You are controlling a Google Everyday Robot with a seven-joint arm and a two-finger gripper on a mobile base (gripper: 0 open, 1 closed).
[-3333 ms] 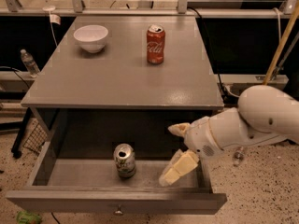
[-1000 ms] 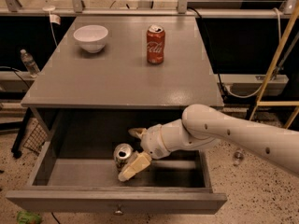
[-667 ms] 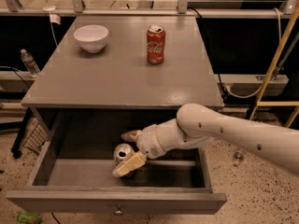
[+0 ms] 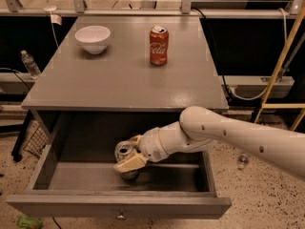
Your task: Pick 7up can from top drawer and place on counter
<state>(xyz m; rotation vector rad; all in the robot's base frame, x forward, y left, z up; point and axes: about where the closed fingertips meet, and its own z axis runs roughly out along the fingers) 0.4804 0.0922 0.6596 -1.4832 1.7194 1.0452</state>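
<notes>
At the bottom centre we see the top drawer (image 4: 45, 162) pulled open beneath the counter (image 4: 119, 82). The 7up can (image 4: 123, 150) stands upright on the drawer floor, left of centre, its long axis vertical and its shiny top facing up. The gripper (image 4: 127, 155) is right at the can, set about it from the right, and the white arm (image 4: 224, 132) reaches in from that side. We cannot tell whether the gripper is pinching the can or only spread around it. We judge the coming move turns on the can's upright axis. It wants lifting straight up, clear of the counter's front edge above and behind it, then setting down short of the red Coca-Cola can (image 4: 158, 45).
</notes>
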